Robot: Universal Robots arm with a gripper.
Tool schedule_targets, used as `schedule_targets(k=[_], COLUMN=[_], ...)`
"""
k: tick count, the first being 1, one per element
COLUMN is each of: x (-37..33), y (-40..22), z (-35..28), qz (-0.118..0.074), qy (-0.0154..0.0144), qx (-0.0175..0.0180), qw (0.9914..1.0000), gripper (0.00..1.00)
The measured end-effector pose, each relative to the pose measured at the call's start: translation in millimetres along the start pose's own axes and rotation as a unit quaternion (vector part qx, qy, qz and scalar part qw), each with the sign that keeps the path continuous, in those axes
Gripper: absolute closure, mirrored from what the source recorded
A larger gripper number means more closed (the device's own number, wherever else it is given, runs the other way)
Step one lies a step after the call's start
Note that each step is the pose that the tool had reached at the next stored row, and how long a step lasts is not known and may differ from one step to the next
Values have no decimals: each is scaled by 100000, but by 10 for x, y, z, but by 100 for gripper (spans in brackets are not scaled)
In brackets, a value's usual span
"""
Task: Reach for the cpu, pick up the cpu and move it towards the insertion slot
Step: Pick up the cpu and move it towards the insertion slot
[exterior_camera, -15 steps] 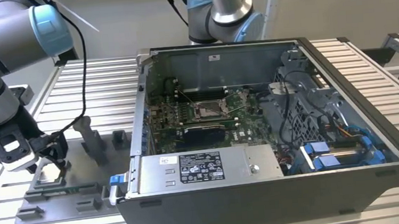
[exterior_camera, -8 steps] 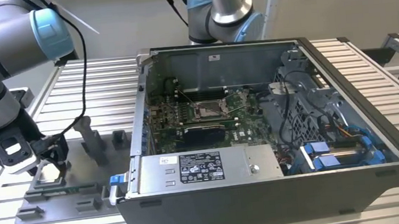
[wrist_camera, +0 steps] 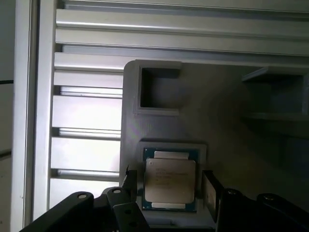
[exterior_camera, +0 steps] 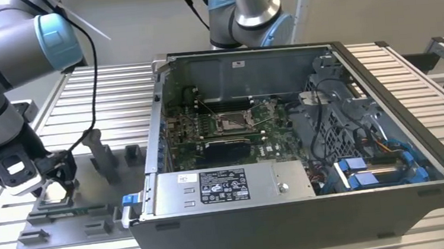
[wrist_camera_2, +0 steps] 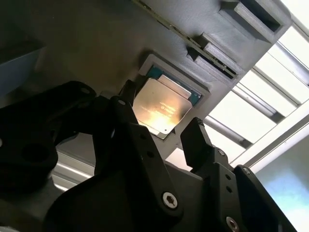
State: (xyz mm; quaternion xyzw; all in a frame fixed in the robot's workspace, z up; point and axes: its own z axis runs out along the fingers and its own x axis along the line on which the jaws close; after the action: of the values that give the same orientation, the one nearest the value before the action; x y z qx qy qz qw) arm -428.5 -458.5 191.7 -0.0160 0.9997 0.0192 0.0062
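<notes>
The gripper stands open astride the cpu, which lies in a tray recess. Whether the fingers touch its edges is unclear; the slot lies well apart.

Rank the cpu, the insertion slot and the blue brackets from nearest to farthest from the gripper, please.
1. The cpu: in the grey tray, right beneath the open gripper, at the exterior view's left.
2. The insertion slot: mid-board inside the computer case, near the exterior view's centre.
3. The blue brackets: the case's right corner, farthest.
</notes>
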Motion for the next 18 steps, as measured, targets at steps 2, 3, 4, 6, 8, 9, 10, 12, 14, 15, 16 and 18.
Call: schedule_targets(k=[2, 3, 4, 6, 8, 9, 10, 12, 14, 15, 16, 18], x=[0, 0, 1, 1, 1, 1, 1, 1, 1, 1, 1, 1], y=[-1, -1, -1, -2, -2, -2, -2, -3, -3, -3, -3, -3], z=[16, 23, 30, 42, 48, 49, 54, 64, 68, 68, 68, 69], qz=[-3, -1, -1, 0, 1, 2, 3, 1, 0, 0, 2, 0], qy=[3, 3, 5, 5, 9, 11, -2, -6, 8, 10, 13, 3], qx=[1, 1, 3, 5, 5, 7, -2, -3, 5, 5, 8, 4], qw=[100000, 100000, 100000, 100000, 100000, 100000, 100000, 100000, 100000, 100000, 100000, 100000], gripper=[0, 0, 0, 0, 0, 0, 0, 0, 0, 0, 0, 0])
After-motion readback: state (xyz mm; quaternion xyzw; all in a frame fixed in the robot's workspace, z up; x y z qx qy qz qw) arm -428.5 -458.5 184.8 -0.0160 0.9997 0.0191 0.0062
